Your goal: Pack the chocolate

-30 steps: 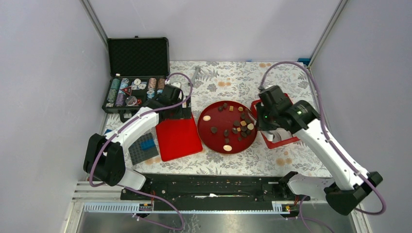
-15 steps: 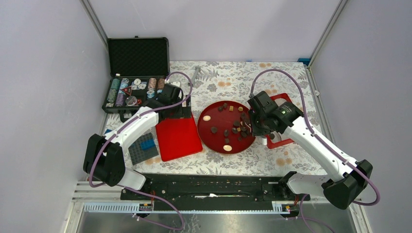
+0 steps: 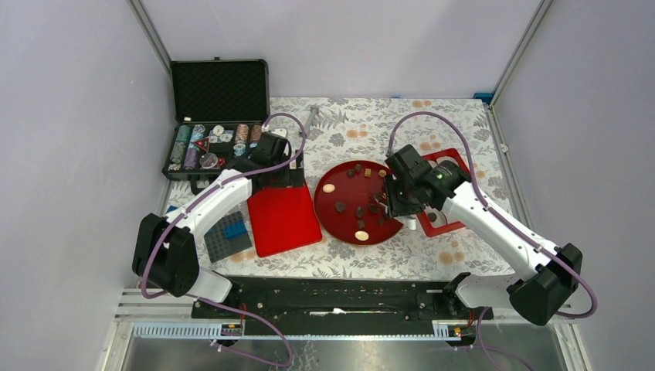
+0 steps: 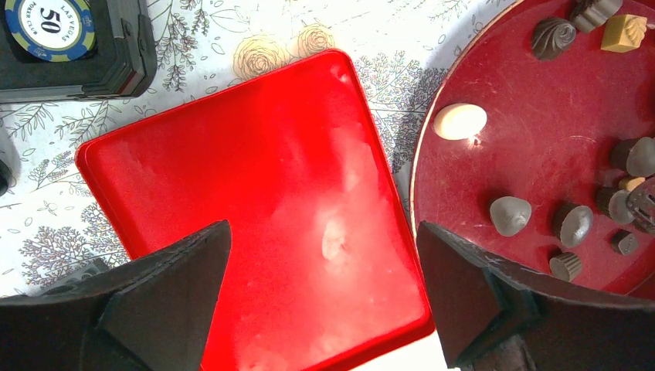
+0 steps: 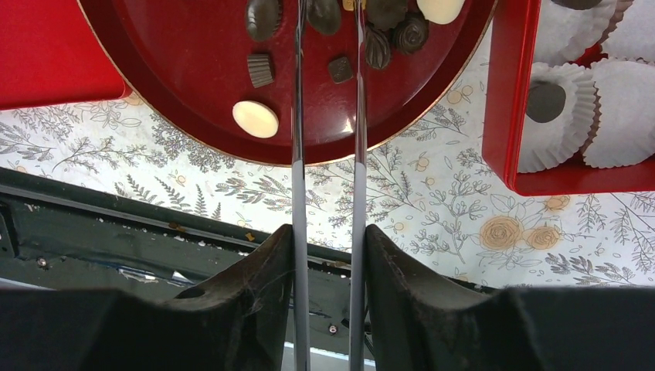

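Two dark chocolates sit in white paper cups [image 5: 575, 93] inside the red box [image 5: 506, 93]; the other cups in view hold nothing. The rest of the chocolates [image 5: 378, 46] lie loose on the round red plate [image 5: 178, 62], mostly bunched at its right side, just beside the box. The packing looks barely begun, and the step in hand is another pick.

The right gripper [image 3: 380, 205] hangs over that bunch, its two long thin metal prongs reaching in among the pieces. The prongs stand apart with a gap wider than one piece and nothing shows clamped between them, though their tips run off the top of the wrist view.

The next move calls for setting the prongs astride a single piece with room on both sides, pinching lightly, then carrying it right to a bare cup.

The left gripper [image 4: 320, 232] hovers over the flat red lid [image 4: 255, 193], fingers spread wide, holding nothing.

Only one bit of writing reads: a blue-edged poker chip [image 4: 48, 27] in the black case [image 4: 116, 54] says "50" and "LAS VEGAS".
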Available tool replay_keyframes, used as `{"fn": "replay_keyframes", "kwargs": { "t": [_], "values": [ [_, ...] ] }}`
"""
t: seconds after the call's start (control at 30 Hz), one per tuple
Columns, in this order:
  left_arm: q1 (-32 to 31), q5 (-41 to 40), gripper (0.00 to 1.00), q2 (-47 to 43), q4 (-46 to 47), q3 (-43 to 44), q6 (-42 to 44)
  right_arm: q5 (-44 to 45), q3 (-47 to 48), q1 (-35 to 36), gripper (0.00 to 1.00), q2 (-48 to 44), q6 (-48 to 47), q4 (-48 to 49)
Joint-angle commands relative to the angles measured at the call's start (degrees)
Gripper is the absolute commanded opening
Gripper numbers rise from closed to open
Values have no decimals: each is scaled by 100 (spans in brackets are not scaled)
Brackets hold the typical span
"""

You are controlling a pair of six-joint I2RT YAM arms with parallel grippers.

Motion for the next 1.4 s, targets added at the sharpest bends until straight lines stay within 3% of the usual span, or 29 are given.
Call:
{"fn": "replay_keyframes", "kwargs": {
  "t": [0.0, 0.37, 0.9, 1.37],
  "values": [
    [27, -142, 99, -133, 160, 119, 46, -78, 4, 71, 44, 43, -93, 177],
    [27, -121, 99, -72, 177, 132, 48, -305, -92, 222, 44, 184, -154, 158],
    [28, -130, 99, -176, 187, 77, 54, 88, 9, 348, 41, 490, -123, 62],
    [27, -194, 99, -295, 195, 20, 81, 156, 452, 377, 20, 226, -5, 168]
  ]
}}
